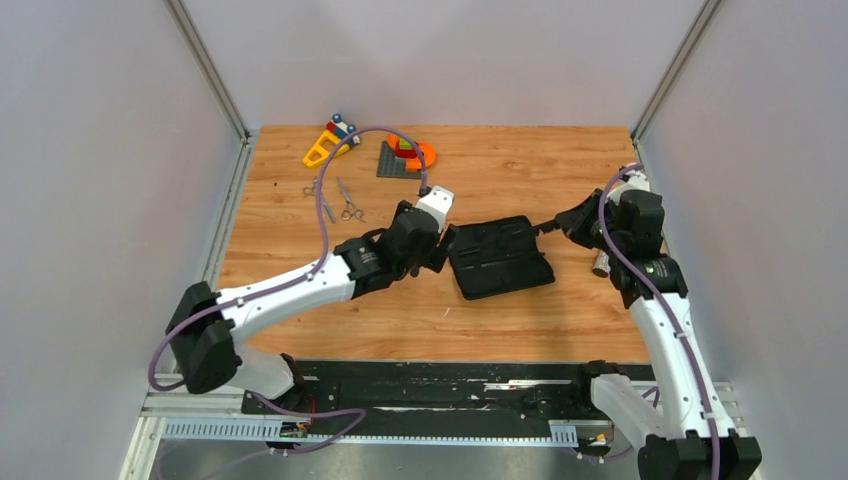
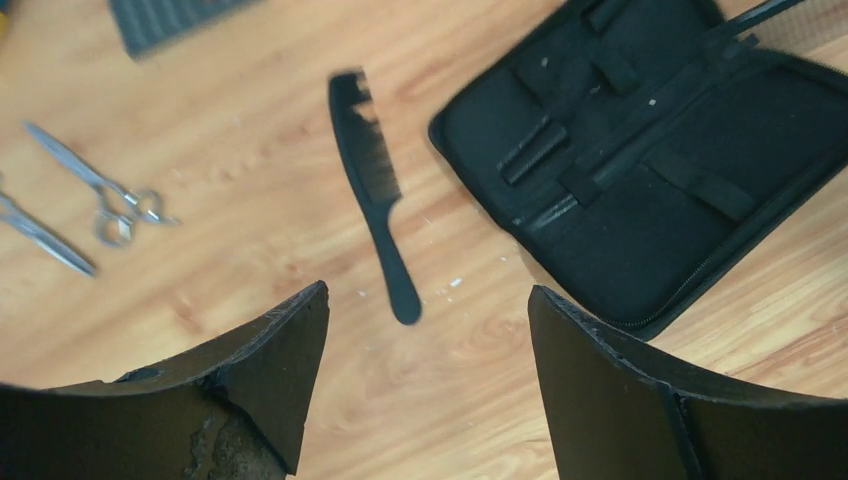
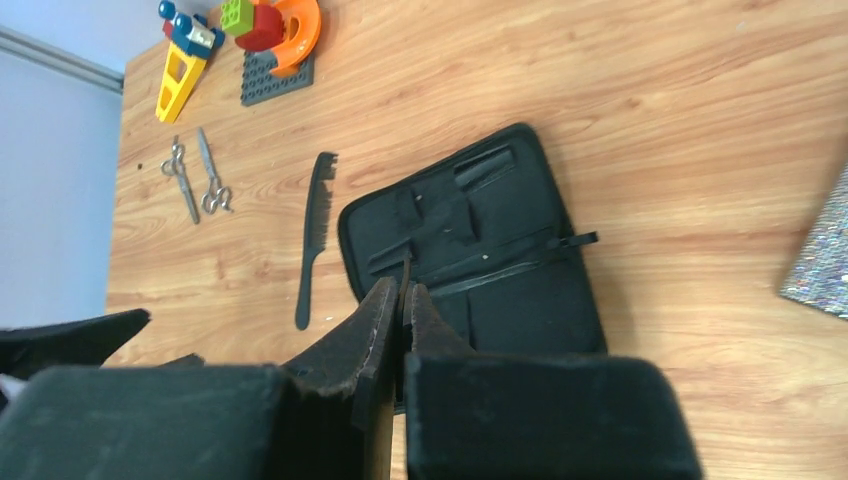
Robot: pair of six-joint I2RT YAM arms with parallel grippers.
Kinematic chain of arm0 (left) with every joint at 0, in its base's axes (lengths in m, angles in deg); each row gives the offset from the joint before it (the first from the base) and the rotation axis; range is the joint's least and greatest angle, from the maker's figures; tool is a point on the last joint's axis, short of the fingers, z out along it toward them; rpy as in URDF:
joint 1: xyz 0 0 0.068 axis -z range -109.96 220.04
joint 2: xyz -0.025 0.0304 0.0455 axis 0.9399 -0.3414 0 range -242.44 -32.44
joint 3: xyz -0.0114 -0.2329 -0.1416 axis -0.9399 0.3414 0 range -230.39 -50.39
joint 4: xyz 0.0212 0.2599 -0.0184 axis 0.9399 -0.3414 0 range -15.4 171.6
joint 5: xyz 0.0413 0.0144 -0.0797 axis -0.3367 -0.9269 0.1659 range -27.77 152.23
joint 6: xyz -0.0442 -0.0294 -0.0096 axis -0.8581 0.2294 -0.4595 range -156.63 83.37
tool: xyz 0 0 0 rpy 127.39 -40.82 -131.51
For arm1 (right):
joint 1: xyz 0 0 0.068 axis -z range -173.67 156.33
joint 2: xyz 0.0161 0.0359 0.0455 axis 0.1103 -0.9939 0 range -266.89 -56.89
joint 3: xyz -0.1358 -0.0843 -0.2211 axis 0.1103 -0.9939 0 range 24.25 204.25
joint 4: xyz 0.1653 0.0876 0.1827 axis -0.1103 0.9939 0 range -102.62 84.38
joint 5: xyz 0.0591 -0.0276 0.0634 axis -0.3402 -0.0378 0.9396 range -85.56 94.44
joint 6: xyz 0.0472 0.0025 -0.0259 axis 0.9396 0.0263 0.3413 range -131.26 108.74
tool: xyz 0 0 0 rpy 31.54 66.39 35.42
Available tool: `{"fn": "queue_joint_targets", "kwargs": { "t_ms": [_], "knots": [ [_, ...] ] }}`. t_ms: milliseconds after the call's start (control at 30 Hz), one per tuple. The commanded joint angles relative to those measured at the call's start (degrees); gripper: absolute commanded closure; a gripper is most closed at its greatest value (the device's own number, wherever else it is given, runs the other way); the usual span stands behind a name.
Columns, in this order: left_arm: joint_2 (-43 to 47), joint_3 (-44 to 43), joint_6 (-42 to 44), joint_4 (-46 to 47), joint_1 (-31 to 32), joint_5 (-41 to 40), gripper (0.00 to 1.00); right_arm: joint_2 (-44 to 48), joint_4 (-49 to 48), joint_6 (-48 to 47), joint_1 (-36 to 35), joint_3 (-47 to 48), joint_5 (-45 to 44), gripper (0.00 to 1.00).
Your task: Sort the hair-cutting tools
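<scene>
1. A light wooden table [image 1: 520,170] fills the floor of a booth closed in by plain grey walls [image 1: 100,150], with metal frame posts [image 1: 210,70] rising at the far corners.
2. An open black zip case [image 1: 500,258] lies flat at the table's middle, inner straps up.
3. The black comb [image 2: 375,195] rests on the wood just left of the case without touching it, teeth toward the far side and handle toward the near side.
4. Two silver scissors [image 2: 95,185] [image 2: 40,235] lie side by side further left and farther back, blades shut, ring handles pointing opposite ways.
5. Colourful toy blocks [image 1: 330,140] and a grey plate of blocks [image 1: 408,155] sit along the far edge, left of centre.
6. A glittery tube [image 3: 820,250] lies right of the case.
7. The left gripper [image 2: 428,295] hangs over the comb's handle end, fingers spread wide and holding nothing.
8. The right gripper [image 3: 403,290] hangs well above the table off the case's right edge with fingers closed on another dark comb.
</scene>
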Motion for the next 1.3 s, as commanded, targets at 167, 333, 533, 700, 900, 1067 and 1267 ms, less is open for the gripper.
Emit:
{"fn": "queue_joint_targets", "kwargs": {
  "t_ms": [167,333,533,700,900,1067,1267],
  "knots": [
    [-13.8,-5.7,-23.2,-9.5,-5.1,18.2,0.22,9.8,-3.4,-5.1,0.2,-6.1,-5.7,1.00],
    [-19.7,-6.7,-27.4,-6.7,-5.3,22.2,0.23,12.1,-2.6,-4.5,0.2,-8.8,-4.8,1.00],
    [-21.8,-6.2,-31.7,-2.8,-5.4,23.3,0.23,12.9,-1.6,-6.5,0.2,-9.8,-3.8,1.00],
    [-22.9,-7.1,-34.7,-0.8,-5.9,24.1,0.22,12.6,-1.1,-6.8,0.2,-9.9,-3.2,1.00],
    [-27.7,-9.4,-35.1,-2.4,-6.0,25.2,0.21,11.1,-1.1,-8.6,0.2,-8.8,-2.2,1.00],
    [-30.3,-9.0,-35.0,-2.9,-5.9,25.5,0.27,8.8,-1.3,-11.0,0.2,-8.1,-1.5,1.00],
    [-32.3,-9.2,-33.2,-4.7,-6.0,22.3,0.47,8.0,-1.4,-11.9,0.2,-9.0,1.9,1.00]
  ]
}}
